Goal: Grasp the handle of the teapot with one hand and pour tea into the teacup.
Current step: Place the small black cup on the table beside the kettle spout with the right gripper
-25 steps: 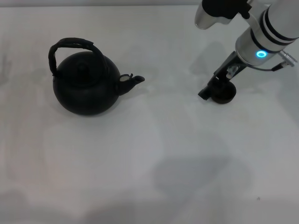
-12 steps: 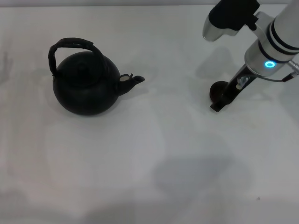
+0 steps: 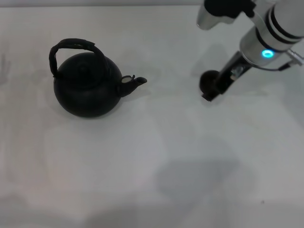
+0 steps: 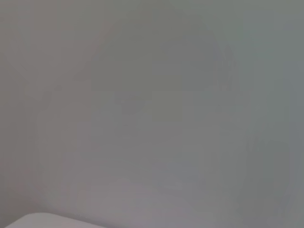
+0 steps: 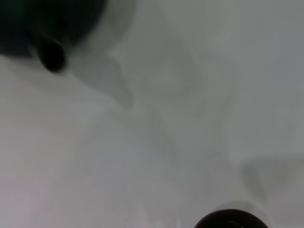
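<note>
The matte black teapot (image 3: 85, 90) stands on the white table at the left, its short spout (image 3: 135, 82) pointing right. Its arched black handle (image 3: 71, 46) stands upright over the lid, and nothing touches it. The small dark teacup (image 3: 205, 80) is at the right, well apart from the spout. My right gripper (image 3: 212, 92) reaches down from the upper right and is shut on the teacup's rim. In the right wrist view the teacup's rim (image 5: 231, 219) shows at the near edge and the teapot (image 5: 47, 21) lies far off. The left gripper is out of view.
The white table (image 3: 152, 156) spreads bare between teapot and teacup and toward the front, with a soft shadow at the front middle. The left wrist view shows only a blank grey surface (image 4: 152, 114).
My right gripper swung right and then back left and slightly farther away, and the teacup moved left with it toward the teapot. The teapot has not moved.
</note>
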`<state>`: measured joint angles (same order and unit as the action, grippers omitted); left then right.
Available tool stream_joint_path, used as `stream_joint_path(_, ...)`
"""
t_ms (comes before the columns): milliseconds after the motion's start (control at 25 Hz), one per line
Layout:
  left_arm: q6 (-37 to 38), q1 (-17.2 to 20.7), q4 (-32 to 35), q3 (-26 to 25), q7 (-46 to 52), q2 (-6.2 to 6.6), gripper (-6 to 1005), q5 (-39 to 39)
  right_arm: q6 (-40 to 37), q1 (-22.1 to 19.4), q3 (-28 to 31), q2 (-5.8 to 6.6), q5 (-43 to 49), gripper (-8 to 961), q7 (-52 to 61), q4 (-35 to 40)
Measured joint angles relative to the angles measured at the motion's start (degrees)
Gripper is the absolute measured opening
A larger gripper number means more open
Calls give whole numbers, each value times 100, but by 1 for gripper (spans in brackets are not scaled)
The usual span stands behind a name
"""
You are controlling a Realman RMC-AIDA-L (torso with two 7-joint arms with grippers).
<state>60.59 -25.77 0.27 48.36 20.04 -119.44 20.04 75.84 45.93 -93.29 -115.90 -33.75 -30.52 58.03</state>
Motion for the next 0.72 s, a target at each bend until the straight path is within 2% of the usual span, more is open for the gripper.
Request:
stream_joint_path(200,4,-10,-16,-1,0,0,879,-1,68,284,-358,-17,-458,712,18,271)
stream_joint_path(240,5,-17,-23,1,0,-1,879,-1,7,432,-615,-25,-559,712,53,236)
stream_joint_path(320,6,-29,-26,2,0,-4,879,-1,-35,493,-762,-29,-597,712,84,216)
stream_joint_path(520,6,-43,-14,-1,0,-9,880,-1,-330,753,-1812,-30,-679,713,439,275)
stream_joint_path(720,6,-42,-5,1,0,-8,880,0,-472,903,-2232,-29,-910,713,514,210)
